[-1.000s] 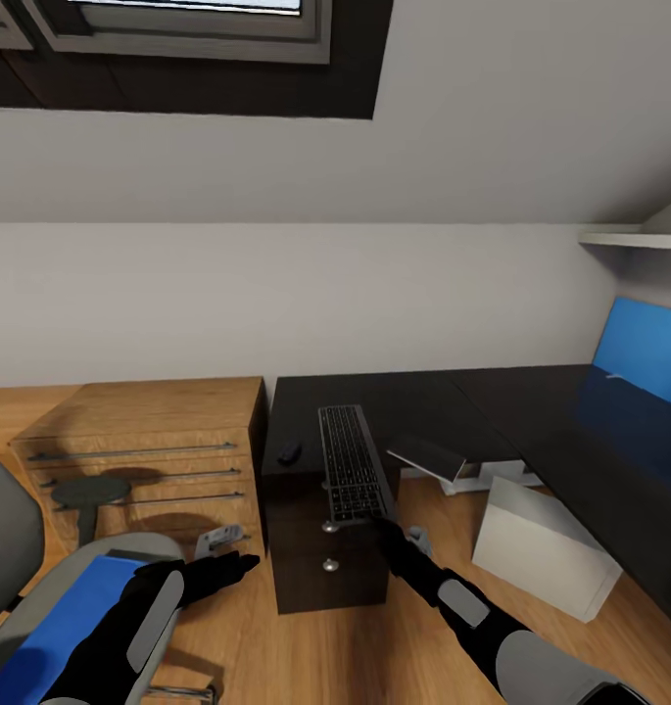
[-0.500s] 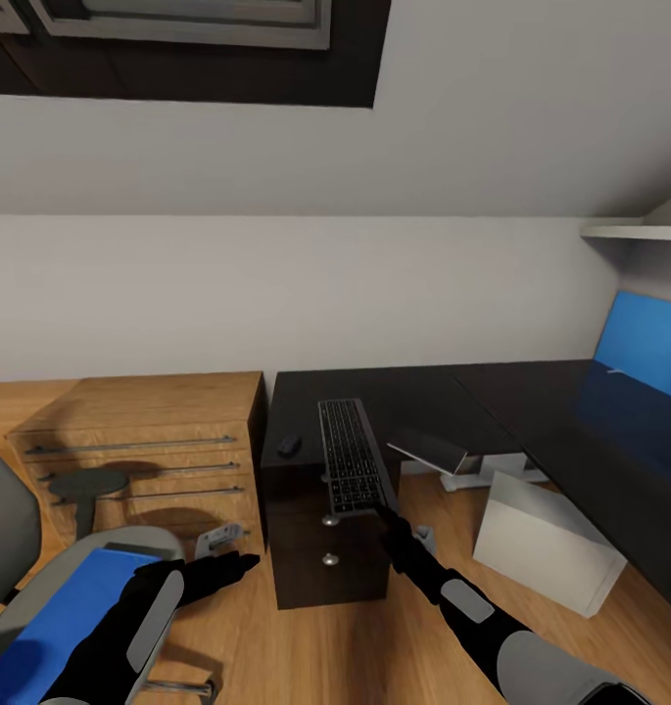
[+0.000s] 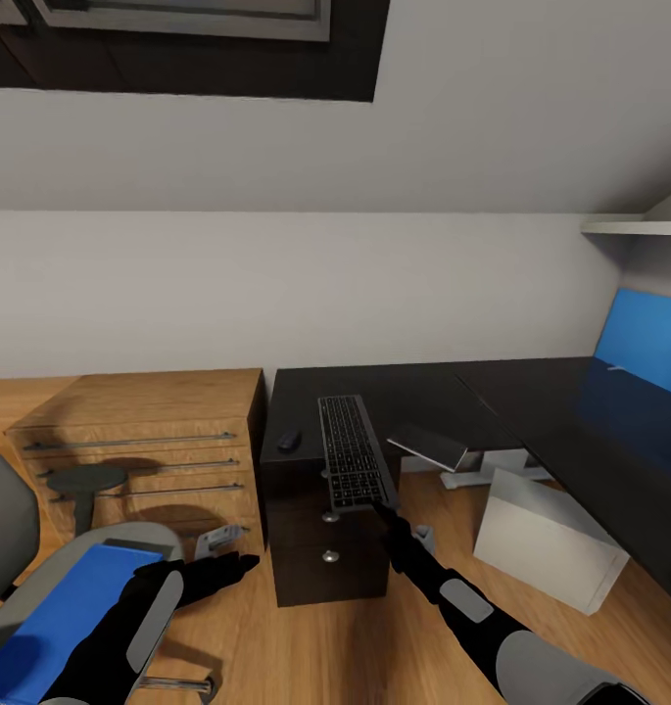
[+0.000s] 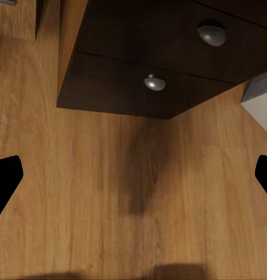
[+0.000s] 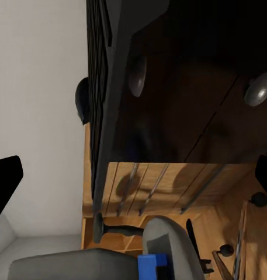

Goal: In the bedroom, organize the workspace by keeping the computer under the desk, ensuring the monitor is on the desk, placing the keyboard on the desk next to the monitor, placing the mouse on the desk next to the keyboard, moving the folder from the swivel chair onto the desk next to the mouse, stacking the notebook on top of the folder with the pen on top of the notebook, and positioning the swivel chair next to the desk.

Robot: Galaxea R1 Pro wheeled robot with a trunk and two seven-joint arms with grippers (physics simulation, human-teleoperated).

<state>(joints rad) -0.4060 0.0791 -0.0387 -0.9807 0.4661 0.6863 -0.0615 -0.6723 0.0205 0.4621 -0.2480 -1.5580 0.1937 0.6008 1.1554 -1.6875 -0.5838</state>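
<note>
Two arms in the head view: left gripper (image 3: 239, 562) hangs over the wood floor (image 3: 374, 636) just off the chair (image 3: 41, 578), fingers spread wide, holding nothing; its wrist view shows both tips at the frame edges with bare floor between. Right gripper (image 3: 382, 511) sits at the near end of the keyboard (image 3: 351, 462); tips look apart in its wrist view, but I can't tell whether it grips the keyboard. Keyboard: slim, silver-grey, black keys, lying lengthwise on the black desk (image 3: 423, 392) over the drawer unit (image 3: 325, 548), near end overhanging the edge. Mouse (image 3: 289, 441): small dark oval, on the desk beside the keyboard. Folder (image 3: 61, 622): bright blue, flat on the grey chair seat. Computer (image 3: 546, 548): light-grey box on the floor by the desk. Wooden chest (image 3: 139, 441) stands against the desk's left side.
</note>
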